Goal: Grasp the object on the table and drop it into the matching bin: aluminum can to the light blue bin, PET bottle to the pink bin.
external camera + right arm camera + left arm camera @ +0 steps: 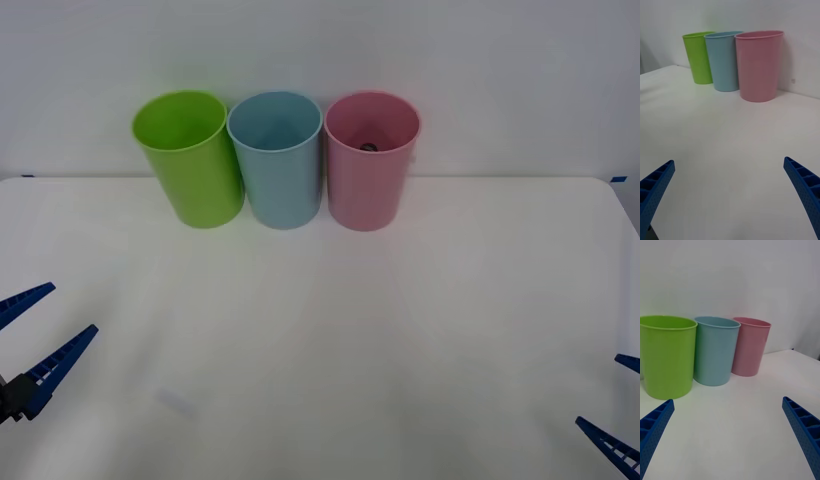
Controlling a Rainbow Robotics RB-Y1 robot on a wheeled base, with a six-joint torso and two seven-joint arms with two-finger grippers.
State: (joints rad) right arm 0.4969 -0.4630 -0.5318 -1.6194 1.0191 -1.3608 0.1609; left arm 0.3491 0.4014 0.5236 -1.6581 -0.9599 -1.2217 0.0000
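Note:
The pink bin (368,185) stands upright at the back of the white table (330,340), rightmost in a row of three, with the light blue bin (282,170) touching its side. Deep inside the pink bin a small dark spot (368,147) shows; it looks like part of the PET bottle, the rest of which is hidden by the bin's wall. My left gripper (40,335) hovers open at the near left edge, holding nothing. My right gripper (620,405) is open at the near right corner. Each wrist view faces the bins: lime green bin (758,67), pink bin (750,347).
A lime green bin (190,160) stands left of the light blue one, against the white wall. The table's far edge runs just behind the bins. A faint smudge (177,402) marks the near left tabletop.

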